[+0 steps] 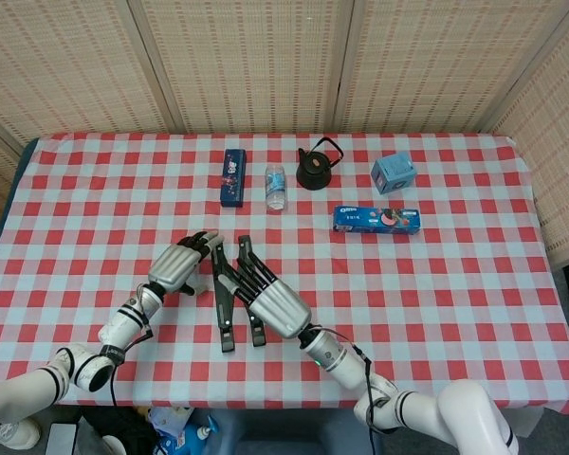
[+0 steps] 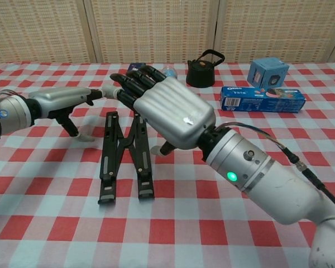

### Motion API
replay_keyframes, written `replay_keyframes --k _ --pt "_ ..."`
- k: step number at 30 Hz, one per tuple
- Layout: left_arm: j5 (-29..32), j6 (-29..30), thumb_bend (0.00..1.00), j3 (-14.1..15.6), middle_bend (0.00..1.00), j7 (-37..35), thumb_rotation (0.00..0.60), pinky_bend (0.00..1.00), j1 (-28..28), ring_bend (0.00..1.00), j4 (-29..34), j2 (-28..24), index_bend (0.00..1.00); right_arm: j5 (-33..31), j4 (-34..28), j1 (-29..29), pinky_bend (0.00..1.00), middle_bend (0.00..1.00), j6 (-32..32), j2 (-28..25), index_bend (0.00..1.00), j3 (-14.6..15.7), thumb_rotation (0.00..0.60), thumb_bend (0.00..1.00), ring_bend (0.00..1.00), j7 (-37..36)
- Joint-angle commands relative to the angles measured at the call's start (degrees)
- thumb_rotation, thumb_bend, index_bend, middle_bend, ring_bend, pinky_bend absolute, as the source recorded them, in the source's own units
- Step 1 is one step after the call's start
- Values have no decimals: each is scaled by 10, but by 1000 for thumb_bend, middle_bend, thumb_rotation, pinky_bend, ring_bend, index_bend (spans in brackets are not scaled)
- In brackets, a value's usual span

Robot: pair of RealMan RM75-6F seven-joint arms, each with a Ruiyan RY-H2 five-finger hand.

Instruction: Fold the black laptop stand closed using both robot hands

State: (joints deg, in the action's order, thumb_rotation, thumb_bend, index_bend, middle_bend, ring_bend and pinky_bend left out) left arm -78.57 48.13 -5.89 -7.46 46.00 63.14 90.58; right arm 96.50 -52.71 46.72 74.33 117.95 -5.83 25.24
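The black laptop stand (image 1: 225, 322) lies on the checked cloth at the front centre, its two long bars (image 2: 108, 162) close together and nearly parallel, joined by crossed links near the far end. My right hand (image 1: 275, 305) hovers over the stand's right bar with its fingers stretched out flat toward the far left; in the chest view the right hand (image 2: 170, 111) covers the stand's top end. My left hand (image 1: 175, 267) is just left of the stand, fingers extended, holding nothing. In the chest view the left hand (image 2: 58, 101) stands apart from the bars.
At the back of the table stand a dark blue box (image 1: 233, 177), a small water bottle (image 1: 276, 187), a black kettle (image 1: 315, 168) and a light blue cube box (image 1: 394, 173). A blue biscuit box (image 1: 377, 220) lies right of centre.
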Motion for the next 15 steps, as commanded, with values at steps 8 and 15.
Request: replay_keyframes --k 8,15 --pt "25 45 223 -13 0 18 600 151 -36 0 37 -50 0 9 -284 39 0 0 -143 -244 0 32 600 0 0 -53" --pt "37 54 223 -19 0 26 600 151 -50 0 52 -74 0 23 -334 109 0 0 -261 -342 0 38 600 0 0 -106"
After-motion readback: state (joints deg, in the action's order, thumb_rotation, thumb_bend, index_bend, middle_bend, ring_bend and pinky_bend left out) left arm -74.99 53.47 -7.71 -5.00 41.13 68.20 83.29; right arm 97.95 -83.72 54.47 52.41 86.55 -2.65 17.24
